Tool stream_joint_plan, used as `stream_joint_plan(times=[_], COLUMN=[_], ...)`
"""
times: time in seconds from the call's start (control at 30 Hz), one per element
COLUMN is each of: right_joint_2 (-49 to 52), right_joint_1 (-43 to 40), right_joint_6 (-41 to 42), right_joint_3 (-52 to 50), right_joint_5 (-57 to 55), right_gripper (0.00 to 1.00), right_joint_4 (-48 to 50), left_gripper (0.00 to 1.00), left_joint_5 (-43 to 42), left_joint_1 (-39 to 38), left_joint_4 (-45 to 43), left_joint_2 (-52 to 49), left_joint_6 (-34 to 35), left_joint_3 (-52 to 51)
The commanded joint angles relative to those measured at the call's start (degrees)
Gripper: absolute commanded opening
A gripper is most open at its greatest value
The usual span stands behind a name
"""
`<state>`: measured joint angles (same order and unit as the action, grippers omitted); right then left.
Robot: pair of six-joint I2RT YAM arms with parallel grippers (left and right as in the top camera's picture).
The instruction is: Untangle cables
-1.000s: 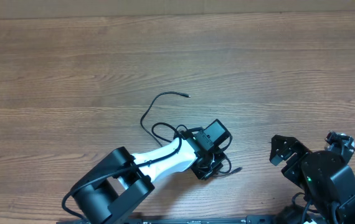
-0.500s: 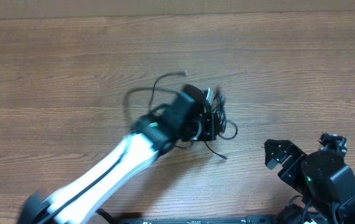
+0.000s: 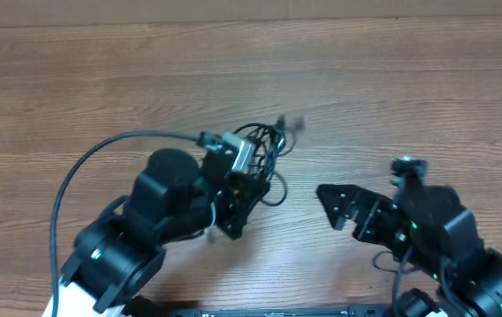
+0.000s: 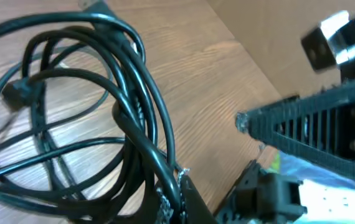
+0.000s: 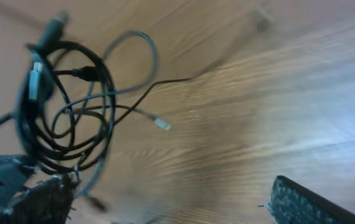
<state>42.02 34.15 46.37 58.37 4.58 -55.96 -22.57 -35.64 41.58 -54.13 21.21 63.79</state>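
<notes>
left pincer (image 4: pixel 172 198) clamps the cables (image 3: pixel 265 141) in a bunch; right pincer (image 3: pixel 337 211) gapes wide nearby. pulling the wrong loop could tighten the tangle.

Cables (image 3: pixel 267 145) blurred overhead and in right wrist view; cropped in left wrist view

— What colour are the cables (image 3: pixel 267 145)?
— Mostly black, with some grey. One plug tip (image 5: pixel 162 125) shows silver-white.
— And the tabletop (image 3: pixel 392 79)?
— Warm brown, with a streaky wood grain.
— The right end effector (image 5: pixel 171 183)?
— Black, its pads (image 4: pixel 327 121) patterned with fine ribs. The right arm (image 3: pixel 449 233) is black too.
</notes>
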Motion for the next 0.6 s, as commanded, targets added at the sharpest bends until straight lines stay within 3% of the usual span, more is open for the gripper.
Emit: stream_joint_plan(times=[0.0, 0.13, 0.27, 0.37, 0.43, 0.5, 0.57], right_joint_2=[1.44, 5.31, 9.60, 13.46, 15.93, 18.32, 20.17], right_joint_1=[-0.04, -0.04, -0.04, -0.04, -0.04, -0.04, -0.04], right_joint_6=[-11.87, -12.79, -9.86, -8.46, -8.39, -7.17, -5.84], right_joint_3=[-0.09, -0.09, -0.09, -0.09, -0.09, -0.09, -0.09], right_joint_5=[7.61, 13.42, 17.44, 23.85, 25.88, 24.63, 21.33], right_gripper=[0.91, 0.71, 0.67, 0.55, 0.40, 0.05, 0.04], right_joint_4=[2.99, 7.32, 12.17, 17.92, 20.50, 20.33, 18.14], left_gripper=[0.04, 0.04, 0.04, 0.04, 0.04, 0.04, 0.04], left_joint_5=[0.55, -3.06, -8.70, -8.59, -8.57, -7.74, -3.10], left_joint_1=[0.37, 0.35, 0.35, 0.35, 0.35, 0.37, 0.46], left_joint_4=[2.25, 4.76, 4.61, 5.22, 5.57, 5.55, 5.62], left_joint_2=[1.05, 0.20, -0.68, -1.38, -1.73, -2.03, -2.01], left_joint_6=[-4.50, -6.47, -12.20, -13.29, -13.81, -13.94, -13.46], left_joint_3=[0.28, 0.17, 0.15, 0.15, 0.13, 0.13, 0.17])
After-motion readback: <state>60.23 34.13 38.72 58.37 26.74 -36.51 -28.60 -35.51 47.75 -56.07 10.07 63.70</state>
